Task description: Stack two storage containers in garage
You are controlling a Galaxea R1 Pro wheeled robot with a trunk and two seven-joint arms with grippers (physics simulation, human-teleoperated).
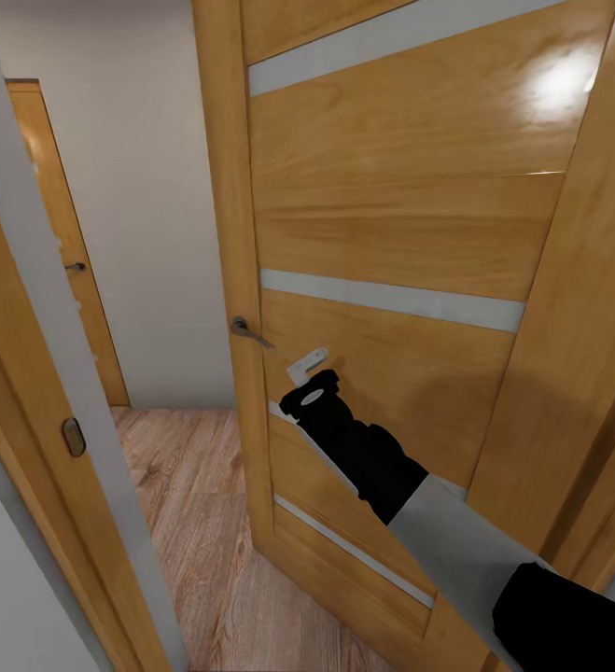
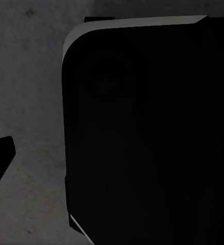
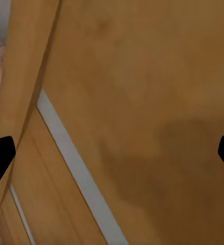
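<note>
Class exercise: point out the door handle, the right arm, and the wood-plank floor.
door handle (image 1: 248, 330), head view, on the metal lever.
right arm (image 1: 456, 546), head view, on the grey forearm section.
wood-plank floor (image 1: 195, 523), head view, on bare planks beyond the doorway.

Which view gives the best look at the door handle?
The head view: the door handle sits on the edge of the open wooden door, just above the right arm's tip. The right wrist view has plain door panel; the left wrist view is mostly dark.

Right arm (image 1: 419, 495) stretched forward, its gripper (image 3: 112, 153) with jaws spread wide apart; nothing held.
</note>
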